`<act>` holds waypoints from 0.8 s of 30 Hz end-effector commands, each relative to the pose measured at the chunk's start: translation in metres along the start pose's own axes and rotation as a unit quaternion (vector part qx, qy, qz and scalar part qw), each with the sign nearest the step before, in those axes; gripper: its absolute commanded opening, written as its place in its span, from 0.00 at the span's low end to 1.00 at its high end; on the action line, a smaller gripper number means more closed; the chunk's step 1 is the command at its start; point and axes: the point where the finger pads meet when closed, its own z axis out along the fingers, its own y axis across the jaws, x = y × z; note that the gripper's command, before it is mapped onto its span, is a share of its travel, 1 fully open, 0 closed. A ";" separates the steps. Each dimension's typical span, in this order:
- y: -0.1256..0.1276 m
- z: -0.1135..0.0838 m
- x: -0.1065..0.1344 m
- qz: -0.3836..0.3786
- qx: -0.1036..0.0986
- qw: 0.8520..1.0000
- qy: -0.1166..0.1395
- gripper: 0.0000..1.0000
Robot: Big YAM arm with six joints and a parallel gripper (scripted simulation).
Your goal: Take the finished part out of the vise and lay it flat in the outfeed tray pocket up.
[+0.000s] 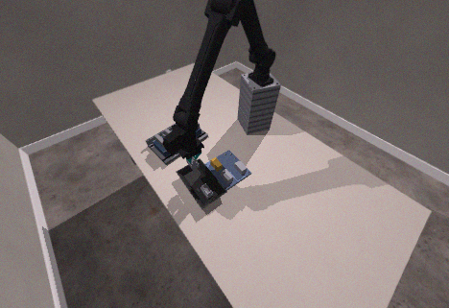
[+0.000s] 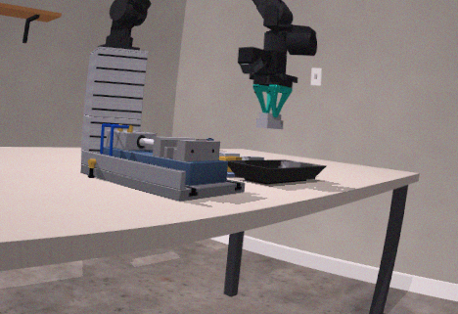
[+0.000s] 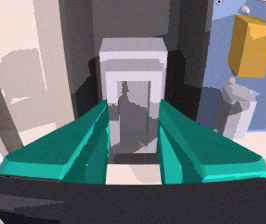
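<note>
You had the hand (image 2: 270,116) clamped on the finished part (image 2: 269,122), a small grey block pinched between the two teal fingers. In the exterior view the part hung in the air well above the black outfeed tray (image 2: 294,171), touching nothing but the fingers. The wrist view looked straight down past the part (image 3: 133,90) into the tray (image 3: 73,43), whose dark walls framed it on three sides. The vise (image 2: 168,157) stood on the tabletop (image 2: 59,200) just beside the tray, apart from the hand. To the right in the wrist view lay a blue plate (image 3: 220,63) carrying a yellow block (image 3: 250,46) and a grey piece (image 3: 237,106).
</note>
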 end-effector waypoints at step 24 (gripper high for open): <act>0.006 -0.015 0.005 0.001 -0.018 1.000 0.003 0.00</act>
